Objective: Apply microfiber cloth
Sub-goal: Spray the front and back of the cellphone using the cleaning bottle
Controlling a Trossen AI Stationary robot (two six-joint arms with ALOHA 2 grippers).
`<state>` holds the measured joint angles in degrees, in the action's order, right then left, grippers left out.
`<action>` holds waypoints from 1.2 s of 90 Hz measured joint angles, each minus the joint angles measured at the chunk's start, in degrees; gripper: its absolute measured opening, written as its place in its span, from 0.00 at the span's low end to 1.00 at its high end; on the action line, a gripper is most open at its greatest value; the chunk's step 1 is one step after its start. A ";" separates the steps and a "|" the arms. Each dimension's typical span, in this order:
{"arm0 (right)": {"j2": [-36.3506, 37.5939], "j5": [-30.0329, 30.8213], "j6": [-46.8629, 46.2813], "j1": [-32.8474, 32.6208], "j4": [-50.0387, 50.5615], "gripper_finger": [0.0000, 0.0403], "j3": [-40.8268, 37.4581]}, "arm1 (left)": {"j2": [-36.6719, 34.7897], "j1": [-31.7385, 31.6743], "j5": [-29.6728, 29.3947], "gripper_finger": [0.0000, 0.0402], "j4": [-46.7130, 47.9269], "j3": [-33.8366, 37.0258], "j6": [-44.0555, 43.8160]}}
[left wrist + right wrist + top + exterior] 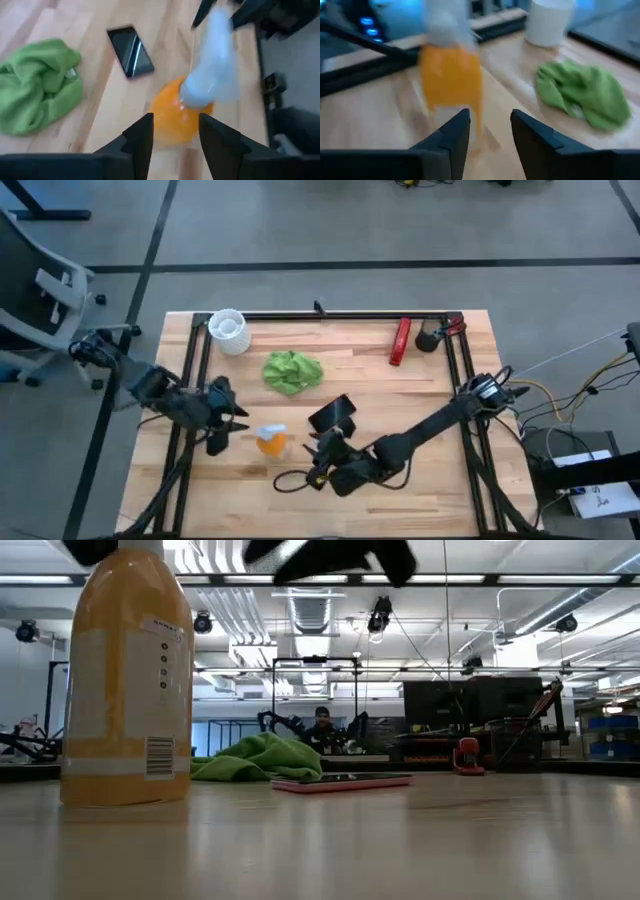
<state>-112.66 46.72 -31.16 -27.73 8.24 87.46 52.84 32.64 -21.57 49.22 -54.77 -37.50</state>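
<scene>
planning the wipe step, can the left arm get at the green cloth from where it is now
Probably yes. The microfiber cloth lies bunched and untouched on bare wood, just beyond the left gripper, whose fingers are open. The spray bottle stands to the side, not between them.

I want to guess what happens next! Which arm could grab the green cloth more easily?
Probably the left. In the high view the left gripper is open beside the spray bottle, with bare table between it and the microfiber cloth. The right gripper, also open, is farther away, with the phone in between.
</scene>
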 joint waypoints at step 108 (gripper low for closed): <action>5.25 -11.22 -15.36 4.12 34.38 0.24 -11.63 | 0.96 0.29 2.17 0.29 -30.43 25.24 10.20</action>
<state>-107.41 35.50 -46.52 -23.61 42.62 75.83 53.80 32.94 -19.40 18.79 -29.53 -27.31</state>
